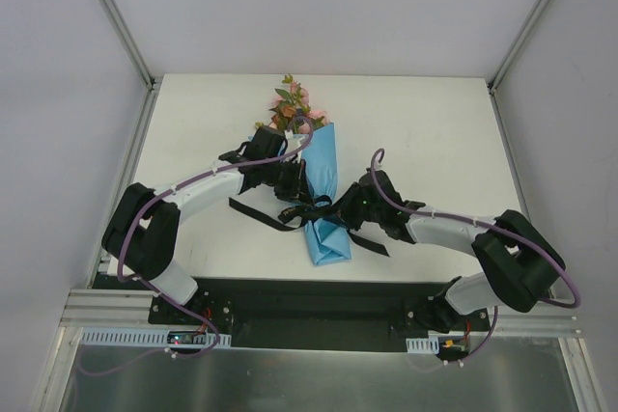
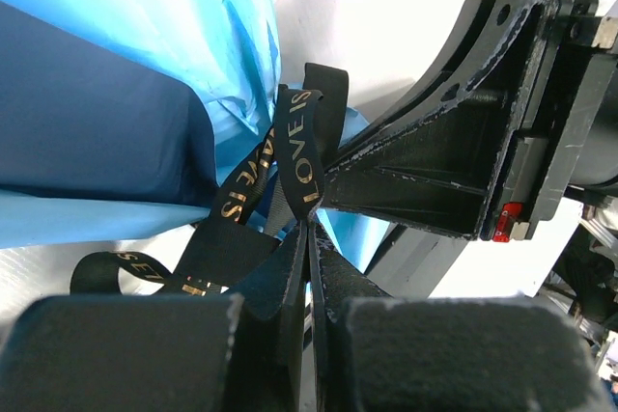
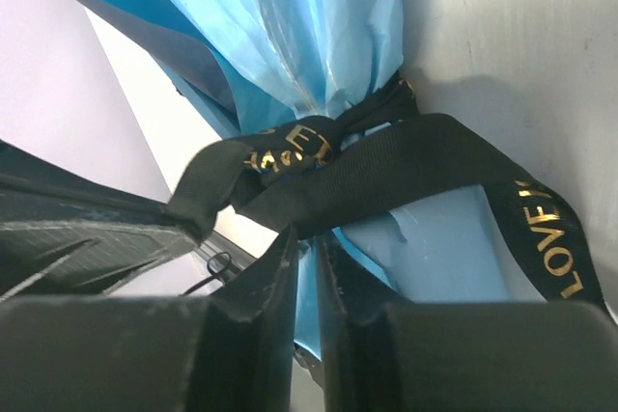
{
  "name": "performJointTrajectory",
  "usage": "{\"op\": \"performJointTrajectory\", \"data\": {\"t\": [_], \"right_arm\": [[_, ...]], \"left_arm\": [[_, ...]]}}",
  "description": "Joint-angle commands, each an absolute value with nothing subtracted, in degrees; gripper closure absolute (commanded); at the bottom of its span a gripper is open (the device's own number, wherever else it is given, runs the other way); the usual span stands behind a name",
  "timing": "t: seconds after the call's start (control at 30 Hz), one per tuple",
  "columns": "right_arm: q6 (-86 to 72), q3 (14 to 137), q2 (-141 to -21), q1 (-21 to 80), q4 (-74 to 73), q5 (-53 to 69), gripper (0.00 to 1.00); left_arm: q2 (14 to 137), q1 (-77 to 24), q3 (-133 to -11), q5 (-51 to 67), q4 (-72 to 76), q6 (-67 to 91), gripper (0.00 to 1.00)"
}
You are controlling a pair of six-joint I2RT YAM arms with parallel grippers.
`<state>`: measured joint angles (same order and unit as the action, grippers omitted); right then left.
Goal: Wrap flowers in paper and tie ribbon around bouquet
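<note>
Overhead, I see the bouquet (image 1: 326,176) on the table (image 1: 435,132), blooms (image 1: 293,108) farthest, ribbon (image 1: 370,243) round its waist. Only wrist views show the jaws: left gripper (image 2: 309,248) clamped on ribbon; right gripper (image 3: 307,243) nearly closed at the knot, grip unclear.

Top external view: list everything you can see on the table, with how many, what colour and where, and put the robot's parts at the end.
bouquet: one, light blue paper cone with pink and orange blooms and green leaves, lying mid-table, blooms toward the far edge
ribbon: one, black with gold lettering, wound around the cone's lower part, ends trailing on the table to both sides
table: one, white, under everything
cables: two, purple, one along each arm
left gripper: one, black, at the left side of the cone, shut on the ribbon
right gripper: one, black, at the right side of the cone, jaws nearly together at the ribbon; whether it grips is unclear
</note>
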<state>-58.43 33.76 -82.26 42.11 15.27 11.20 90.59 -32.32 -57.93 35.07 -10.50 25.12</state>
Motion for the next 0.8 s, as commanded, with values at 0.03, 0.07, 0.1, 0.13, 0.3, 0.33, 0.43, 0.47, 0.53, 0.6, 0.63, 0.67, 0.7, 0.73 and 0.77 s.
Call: {"op": "performJointTrajectory", "data": {"t": [0.03, 0.07, 0.1, 0.13, 0.3, 0.33, 0.43, 0.47, 0.53, 0.6, 0.63, 0.67, 0.7, 0.73, 0.77], "right_arm": [[-58.71, 36.39, -82.44, 40.87, 18.63, 11.07, 0.92], [-58.62, 36.47, -82.44, 40.70, 18.72, 11.07, 0.96], [-58.01, 36.82, -82.35, 40.35, 18.72, 11.07, 0.97], [-57.83, 37.00, -82.35, 40.25, 18.72, 10.99, 0.98], [-58.01, 38.14, -84.37, 39.90, 20.47, 12.22, 1.00], [-57.75, 38.58, -84.98, 39.82, 20.57, 12.74, 1.00], [-57.22, 37.89, -84.90, 39.81, 20.57, 12.75, 0.84], [-57.04, 37.62, -84.64, 39.73, 20.65, 12.57, 0.79], [-56.69, 37.00, -83.59, 39.64, 20.22, 12.31, 0.75], [-56.43, 35.95, -82.71, 39.38, 20.04, 12.30, 0.73], [-56.34, 35.69, -82.36, 39.29, 19.78, 12.13, 0.72], [-56.25, 35.25, -81.66, 39.20, 19.43, 12.04, 0.72], [-56.25, 35.16, -81.30, 39.11, 19.34, 12.04, 0.72], [-56.25, 35.07, -81.12, 39.02, 19.16, 11.78, 0.72], [-56.25, 35.07, -80.95, 38.85, 18.99, 11.86, 0.72]], "left_arm": [[87.89, -32.87, -57.22, 36.56, -9.67, 25.40, 1.00], [87.80, -32.87, -57.22, 36.56, -9.67, 25.40, 1.00], [87.80, -32.87, -57.22, 36.48, -9.67, 25.40, 1.00], [87.80, -32.96, -57.22, 36.56, -9.67, 25.40, 1.00], [88.07, -33.05, -57.74, 36.56, -9.67, 25.49, 1.00], [88.07, -33.13, -58.01, 36.48, -9.67, 25.49, 1.00], [88.07, -33.13, -58.18, 36.39, -9.67, 25.40, 1.00], [88.33, -33.13, -58.27, 36.30, -9.67, 25.40, 1.00], [88.50, -33.13, -58.45, 36.30, -9.67, 25.40, 1.00], [88.94, -33.05, -58.62, 36.39, -9.67, 25.49, 1.00], [89.12, -33.13, -58.97, 36.47, -9.67, 25.40, 1.00], [89.21, -33.13, -59.15, 36.30, -9.67, 25.40, 1.00], [89.21, -33.13, -59.24, 36.12, -9.75, 25.40, 1.00], [89.30, -33.13, -59.59, 36.12, -9.76, 25.40, 1.00], [89.38, -33.13, -59.68, 36.04, -9.76, 25.40, 1.00]]}}
